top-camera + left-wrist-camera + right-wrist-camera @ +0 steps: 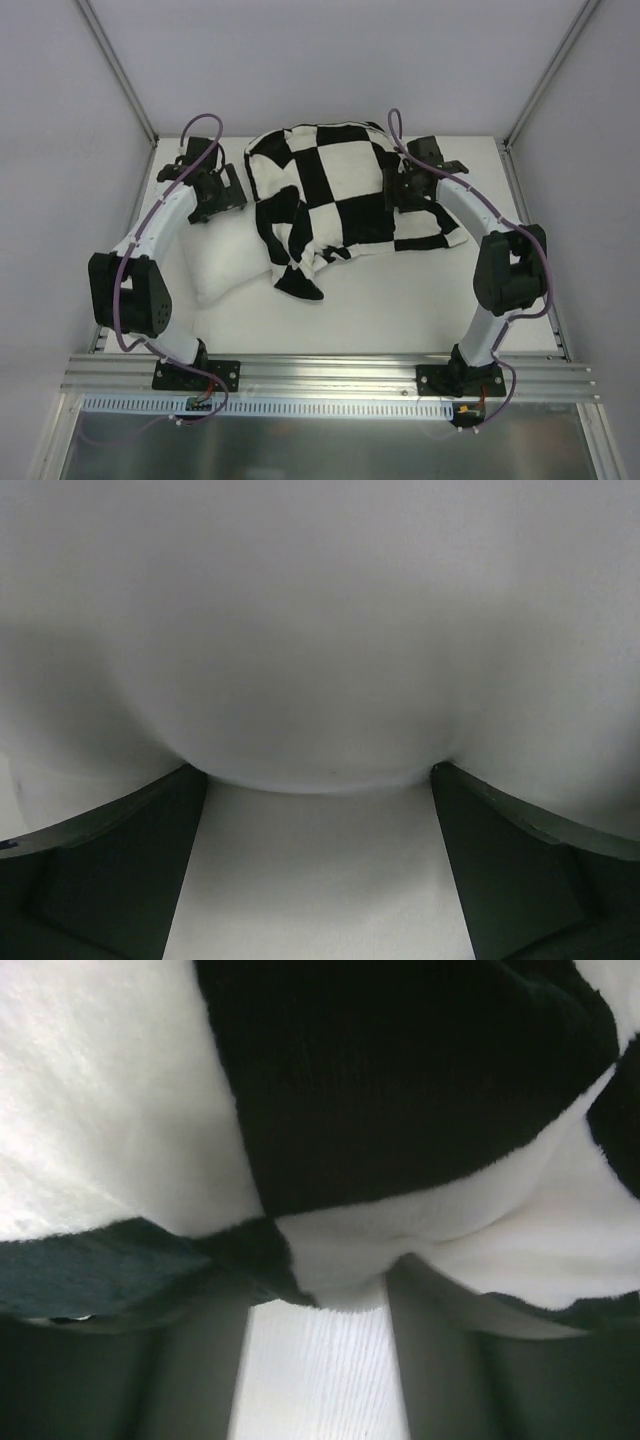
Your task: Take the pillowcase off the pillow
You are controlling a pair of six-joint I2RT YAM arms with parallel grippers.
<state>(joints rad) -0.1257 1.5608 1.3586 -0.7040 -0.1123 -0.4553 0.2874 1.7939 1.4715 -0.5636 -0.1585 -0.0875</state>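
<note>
Two weak holds worry us: left gripper (320, 790) spread wide against the pillow (320, 660), right gripper (320, 1305) narrower at the pillowcase (400, 1090), clamp unclear, so pulling could drag both together.

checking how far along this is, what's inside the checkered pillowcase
The pillow, plain white, pokes out of the pillowcase at its near-left end. How far it reaches inside is hidden by fabric.

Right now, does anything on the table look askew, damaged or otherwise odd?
Nothing spilled or damaged. The pillowcase lies askew and bunched, one twisted end trailing toward the near edge, while a bare corner of the pillow pokes out at its left. That fits a cover half pulled off.
</note>
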